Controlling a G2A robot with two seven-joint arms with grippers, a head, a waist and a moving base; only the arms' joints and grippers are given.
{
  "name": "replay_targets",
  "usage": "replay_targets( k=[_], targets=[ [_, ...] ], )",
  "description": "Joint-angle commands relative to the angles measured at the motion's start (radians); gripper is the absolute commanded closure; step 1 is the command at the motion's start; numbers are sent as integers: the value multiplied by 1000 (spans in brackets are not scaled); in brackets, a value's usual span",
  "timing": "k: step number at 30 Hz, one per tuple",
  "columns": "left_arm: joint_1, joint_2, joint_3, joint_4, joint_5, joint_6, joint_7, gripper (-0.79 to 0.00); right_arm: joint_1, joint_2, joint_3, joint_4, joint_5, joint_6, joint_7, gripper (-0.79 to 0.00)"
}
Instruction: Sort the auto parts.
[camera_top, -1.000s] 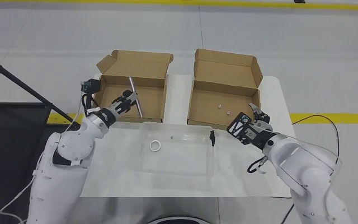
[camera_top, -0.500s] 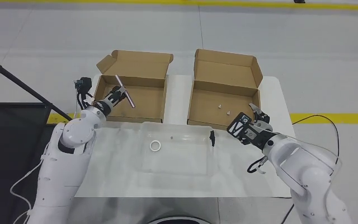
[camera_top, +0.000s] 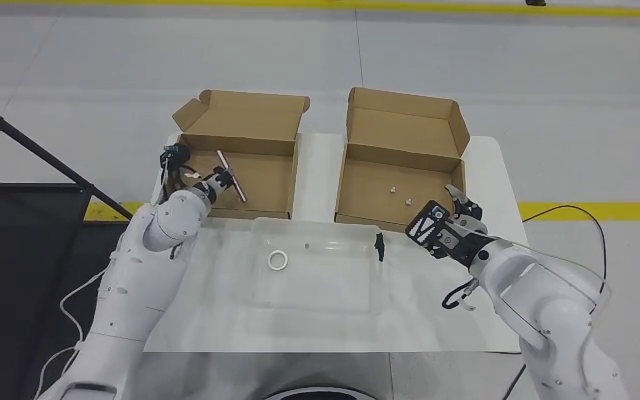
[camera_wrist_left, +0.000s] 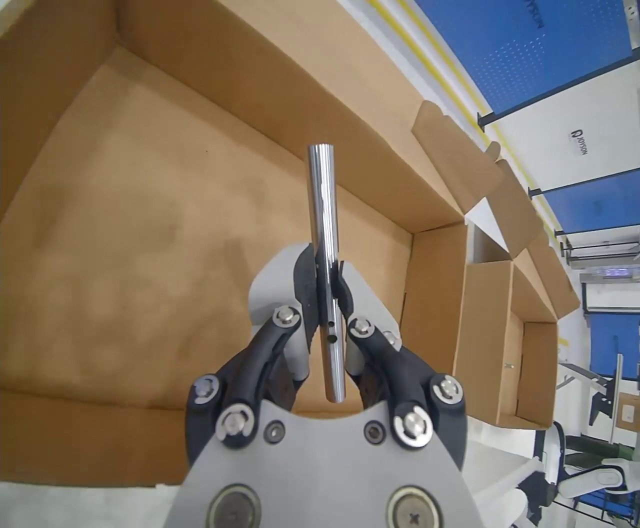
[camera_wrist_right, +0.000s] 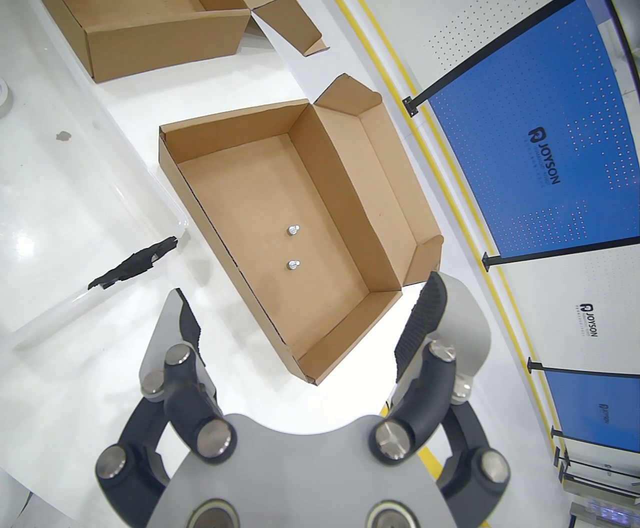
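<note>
My left gripper (camera_wrist_left: 324, 272) (camera_top: 222, 180) is shut on a polished metal rod (camera_wrist_left: 326, 260) (camera_top: 232, 176), holding it over the floor of the left cardboard box (camera_top: 268, 190) (camera_wrist_left: 125, 210). The right cardboard box (camera_top: 395, 185) (camera_wrist_right: 260, 165) holds two small silver studs (camera_wrist_right: 293, 230) (camera_wrist_right: 293, 265). Beside that box's near right corner my right gripper (camera_wrist_right: 310, 310) (camera_top: 458, 203) stands open with nothing between its fingers. On the clear tray (camera_top: 320, 290) lie a white ring (camera_top: 277, 261) and a small black part (camera_top: 380, 243) (camera_wrist_right: 134, 264).
Both boxes stand side by side at the back of the white table (camera_top: 320, 150), lids folded back. The clear tray takes up the table's middle. A dark stand leg (camera_top: 60, 165) crosses the floor at the far left.
My left arm swung the rod out to the left over the box and has now come back right, the rod lower over the box floor. The right arm has not moved.
</note>
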Motion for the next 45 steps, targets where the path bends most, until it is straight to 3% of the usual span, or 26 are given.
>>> replay_targets(
  k=[1,3,8,10,11,14,18,24,28,31,34,35,36,37,45],
  targets=[
    [-17,-3,13,26,4,-2,-6,-49,0,0,0,0,0,0,0,-785],
    [-28,-5,20,43,9,-5,-10,-175,0,0,0,0,0,0,0,-785],
    [-40,-6,21,48,13,-10,-22,-360,0,0,0,0,0,0,0,-785],
    [-37,-4,18,32,25,-15,-29,-388,0,0,0,0,0,0,0,-785],
    [-35,-2,16,18,36,-19,-31,-459,0,0,0,0,0,0,0,-785],
    [-17,2,5,-42,51,-25,-49,-563,0,0,0,0,0,0,0,-785],
    [32,14,-21,-191,81,-49,-95,-594,0,0,0,0,0,0,0,-785],
    [120,37,-77,-452,91,-149,-268,-508,0,0,0,0,0,0,0,-785],
    [149,53,-101,-586,78,-264,-421,-428,0,0,0,0,0,0,0,-785],
    [154,65,-111,-659,73,-373,-529,-419,0,0,0,0,0,0,0,-785],
    [149,73,-109,-704,66,-455,-608,-536,0,0,0,0,0,0,0,-785],
    [146,76,-105,-712,76,-475,-624,-631,0,0,0,0,0,0,0,-785],
    [145,77,-102,-715,84,-483,-628,-659,0,0,0,0,0,0,0,-785],
    [143,78,-96,-716,88,-486,-627,-785,0,0,0,0,0,0,0,-785],
    [144,78,-90,-712,81,-483,-626,-785,0,0,0,0,0,0,0,-785]
  ],
)
